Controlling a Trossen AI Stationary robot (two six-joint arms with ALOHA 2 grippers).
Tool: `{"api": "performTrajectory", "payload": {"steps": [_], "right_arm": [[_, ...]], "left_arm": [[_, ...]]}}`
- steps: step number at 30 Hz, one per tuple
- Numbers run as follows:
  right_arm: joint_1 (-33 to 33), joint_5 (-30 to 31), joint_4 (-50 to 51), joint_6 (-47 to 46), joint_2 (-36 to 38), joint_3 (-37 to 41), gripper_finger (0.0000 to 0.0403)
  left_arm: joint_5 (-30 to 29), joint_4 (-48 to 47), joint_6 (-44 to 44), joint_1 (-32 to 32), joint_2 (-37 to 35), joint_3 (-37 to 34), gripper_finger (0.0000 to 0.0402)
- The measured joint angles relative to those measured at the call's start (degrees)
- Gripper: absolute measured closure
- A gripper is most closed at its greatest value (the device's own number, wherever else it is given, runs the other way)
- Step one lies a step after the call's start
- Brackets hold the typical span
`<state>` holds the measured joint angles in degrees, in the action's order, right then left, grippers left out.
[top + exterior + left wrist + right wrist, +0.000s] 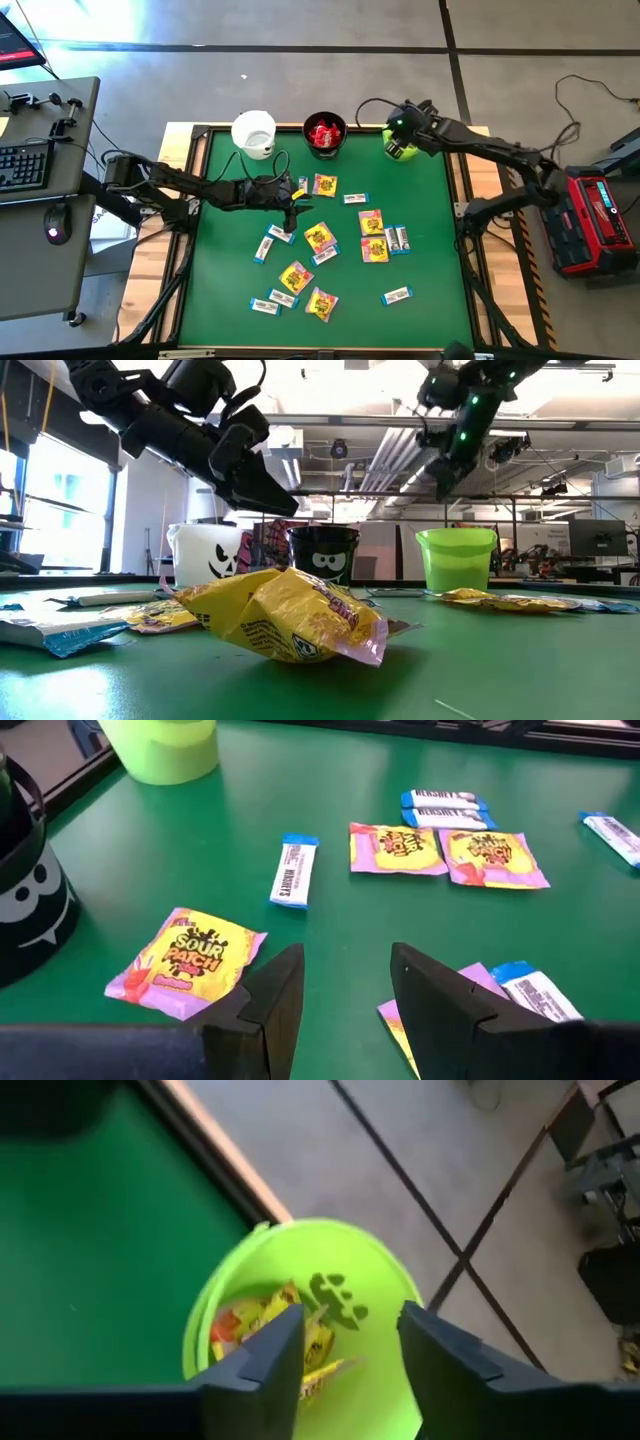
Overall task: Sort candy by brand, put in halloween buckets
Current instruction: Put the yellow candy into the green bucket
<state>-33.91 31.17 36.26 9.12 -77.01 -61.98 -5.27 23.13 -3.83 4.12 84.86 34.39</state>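
- R gripper [345, 1355]: fingers spread, empty, right above lime green bucket [300, 1250]; yellow-and-pink packets lie inside. Looks like drop step just done.
- Beyond it: table edge [215, 1150] close, then floor. Next move needs lift clear of rim, swing inward.
- L gripper [345, 990]: fingers spread, empty, low over mat; yellow-and-pink packet [190, 955] just beside, white-and-blue bar [293, 872] ahead. Room around is ok.
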Motion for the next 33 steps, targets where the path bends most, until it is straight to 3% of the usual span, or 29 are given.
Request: {"api": "performTrajectory", "payload": {"steps": [5, 7, 19, 28, 33], "right_arm": [[1.3, -8.6, -2.6, -1.8, 3.2, 0.0, 0.0372], [2.0, -12.2, -5.8, -1.9, 3.7, 0.9, 0.0394], [10.1, -18.2, -35.9, -8.2, 3.7, 18.6, 0.0398], [19.9, -17.5, -50.1, -8.4, 3.7, 27.9, 0.0401], [23.9, -17.2, -53.7, -7.8, 3.7, 30.3, 0.0401]], "left_arm": [[-0.2, -0.2, 0.5, 0.5, 0.0, 0.0, 0.0257], [-0.2, -0.2, 0.5, 0.9, 0.0, 0.0, 0.0257], [-0.3, -4.9, 2.0, 1.9, 0.0, 0.0, 0.0257], [-0.4, -9.3, 7.2, 1.3, 1.9, 0.0, 0.0257], [4.3, -8.2, 12.8, -0.8, 4.9, 0.0, 0.0257]]}}
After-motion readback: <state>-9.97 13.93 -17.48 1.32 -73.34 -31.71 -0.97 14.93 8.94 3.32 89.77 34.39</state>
